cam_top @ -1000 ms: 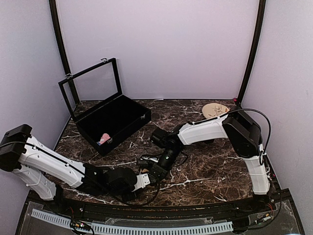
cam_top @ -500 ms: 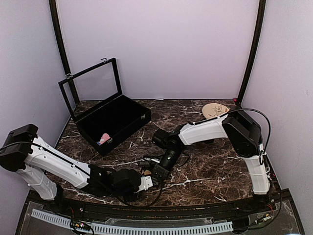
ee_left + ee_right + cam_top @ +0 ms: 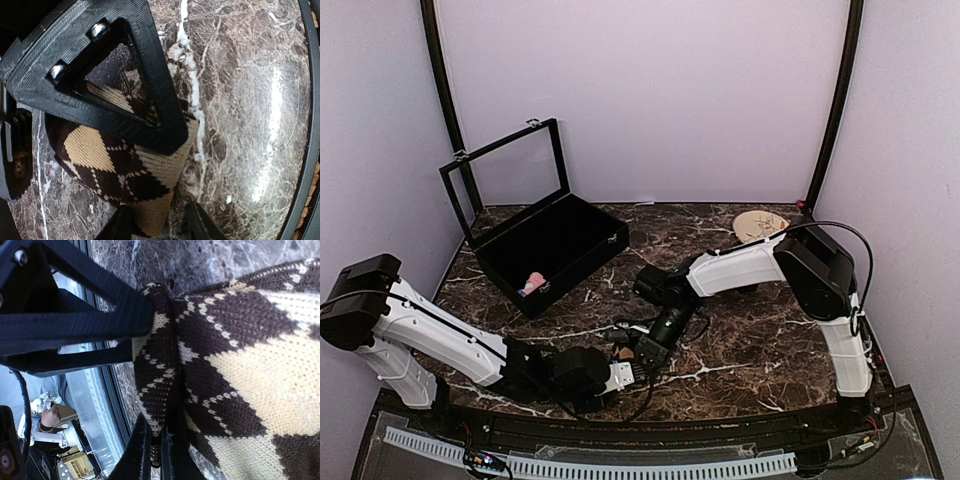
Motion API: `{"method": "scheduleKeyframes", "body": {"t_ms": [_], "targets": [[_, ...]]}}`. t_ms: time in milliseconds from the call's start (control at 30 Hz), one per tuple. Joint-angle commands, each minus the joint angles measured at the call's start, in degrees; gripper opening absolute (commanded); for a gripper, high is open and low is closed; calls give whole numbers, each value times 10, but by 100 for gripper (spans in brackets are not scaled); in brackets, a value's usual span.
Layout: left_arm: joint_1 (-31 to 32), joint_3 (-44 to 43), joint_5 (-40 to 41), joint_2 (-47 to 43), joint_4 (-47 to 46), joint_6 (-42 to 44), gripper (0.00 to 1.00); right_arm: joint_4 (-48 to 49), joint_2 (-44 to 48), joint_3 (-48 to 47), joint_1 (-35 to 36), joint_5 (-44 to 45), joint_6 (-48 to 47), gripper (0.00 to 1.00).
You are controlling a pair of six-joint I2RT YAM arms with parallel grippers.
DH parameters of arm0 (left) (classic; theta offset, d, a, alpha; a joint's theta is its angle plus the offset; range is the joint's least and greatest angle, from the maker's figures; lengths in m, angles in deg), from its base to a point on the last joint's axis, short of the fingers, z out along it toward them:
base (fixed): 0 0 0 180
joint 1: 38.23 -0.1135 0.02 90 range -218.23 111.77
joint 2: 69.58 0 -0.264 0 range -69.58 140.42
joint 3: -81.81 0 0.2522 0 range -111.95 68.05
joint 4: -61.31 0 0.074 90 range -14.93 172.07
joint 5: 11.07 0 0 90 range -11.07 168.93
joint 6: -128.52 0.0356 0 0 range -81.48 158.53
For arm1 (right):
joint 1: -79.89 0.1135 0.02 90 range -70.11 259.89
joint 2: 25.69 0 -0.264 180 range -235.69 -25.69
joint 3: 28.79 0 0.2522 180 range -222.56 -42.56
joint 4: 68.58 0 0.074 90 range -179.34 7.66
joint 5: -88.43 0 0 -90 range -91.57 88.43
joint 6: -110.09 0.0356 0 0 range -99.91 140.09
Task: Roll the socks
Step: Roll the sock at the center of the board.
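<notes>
Roll well under way, the pair together

Nearest me, my left gripper (image 3: 155,227) stands parted, loosely straddling the end of the argyle pair (image 3: 115,160) without gripping it; my right gripper (image 3: 157,450) is clenched on a fold of it. That pair lies on the table (image 3: 240,125) by the near edge, bunched but, I judge, not a finished roll. The pink sock (image 3: 533,283) sits far off in the case (image 3: 582,268). Both wrist views cut the argyle pair off, and from above the grippers cover it, so I cannot count turns
</notes>
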Motion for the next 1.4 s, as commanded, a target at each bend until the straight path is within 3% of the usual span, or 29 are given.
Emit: {"method": "scheduleKeyframes", "body": {"t_ms": [0,300,633,867,1167,1367], "targets": [[2,0,13,-6,10,6,42,-22,-12,15,-4,10,-8,0],[1,-5,42,7,-9,25,43,-22,-6,20,-4,11,-11,0],[1,-1,-15,10,-15,45,41,-23,-11,17,-7,7,-12,0],[2,-7,-39,20,-3,71,26,-25,-15,18,-10,4,-12,0],[2,-18,-60,38,6,90,18,-27,-15,19,-11,7,-13,0],[-14,-23,-88,33,25,71,12,-22,-10,24,-17,31,-5,10]]}}
